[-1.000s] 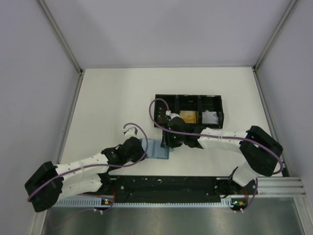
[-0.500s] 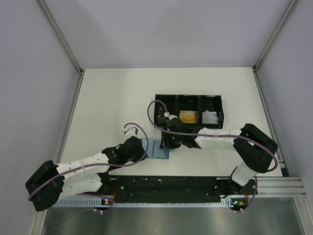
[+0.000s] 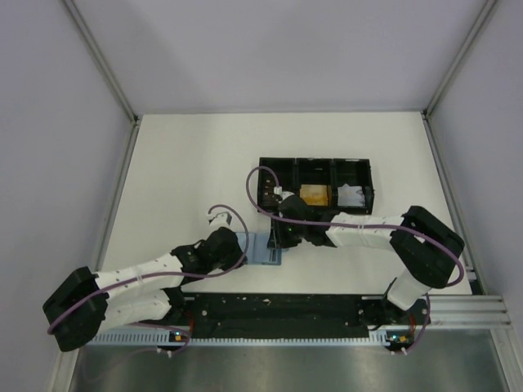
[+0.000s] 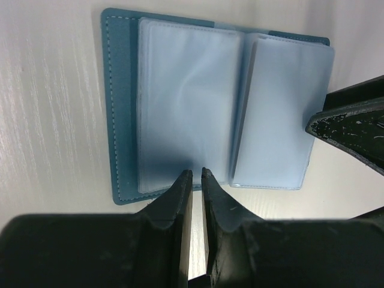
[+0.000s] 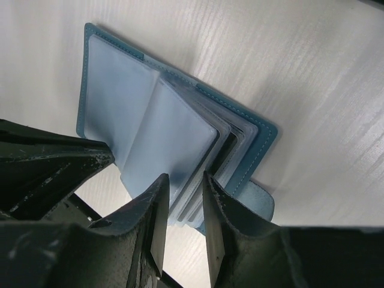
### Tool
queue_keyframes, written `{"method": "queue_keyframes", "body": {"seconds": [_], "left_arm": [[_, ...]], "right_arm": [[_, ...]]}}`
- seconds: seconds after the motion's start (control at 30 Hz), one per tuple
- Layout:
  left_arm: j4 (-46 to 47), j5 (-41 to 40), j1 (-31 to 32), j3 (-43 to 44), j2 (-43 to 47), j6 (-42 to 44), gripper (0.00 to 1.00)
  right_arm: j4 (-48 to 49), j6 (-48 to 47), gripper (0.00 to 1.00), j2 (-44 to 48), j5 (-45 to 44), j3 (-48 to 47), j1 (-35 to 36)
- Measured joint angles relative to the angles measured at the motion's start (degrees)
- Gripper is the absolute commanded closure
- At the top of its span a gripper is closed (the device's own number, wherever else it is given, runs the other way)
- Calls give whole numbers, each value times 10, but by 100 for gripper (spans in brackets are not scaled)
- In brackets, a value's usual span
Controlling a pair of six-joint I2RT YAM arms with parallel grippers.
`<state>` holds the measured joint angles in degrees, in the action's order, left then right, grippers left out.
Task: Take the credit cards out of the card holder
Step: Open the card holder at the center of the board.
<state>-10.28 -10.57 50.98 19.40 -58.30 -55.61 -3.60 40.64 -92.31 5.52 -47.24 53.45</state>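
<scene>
Teal-blue two-leaf card holder lies open on the white table, pale blue slotted sleeves facing up, just off the 7 o'clock corner of the long black three-compartment tray.

Left gripper sits at the holder's 9 o'clock edge in the top view. Fingers pressed nearly together, only a slit between them, tips over one sleeve's edge.

Right gripper is at the holder's 2 o'clock side. Fingers narrowly apart, lifted sleeve edges between them; an actual pinch cannot be told.

Orange-gold crinkled packet lies in the tray's middle compartment. White paper wad is in the 3 o'clock compartment.
</scene>
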Motion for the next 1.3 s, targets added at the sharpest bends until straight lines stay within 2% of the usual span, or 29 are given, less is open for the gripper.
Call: {"method": "queue_keyframes", "body": {"seconds": [0.3,0.6,0.8,1.03,1.3], "left_arm": [[2,14,0,0,-1,0,85],[2,21,0,0,-1,0,85],[3,22,0,0,-1,0,85],[4,22,0,0,0,0,85],[1,13,0,-9,57,-13,67]], "right_arm": [[35,-1,81,0,30,0,0],[69,2,81,0,65,0,0],[97,13,90,0,93,0,0],[122,17,90,0,113,0,0],[132,18,87,-21,128,-14,3]]}}
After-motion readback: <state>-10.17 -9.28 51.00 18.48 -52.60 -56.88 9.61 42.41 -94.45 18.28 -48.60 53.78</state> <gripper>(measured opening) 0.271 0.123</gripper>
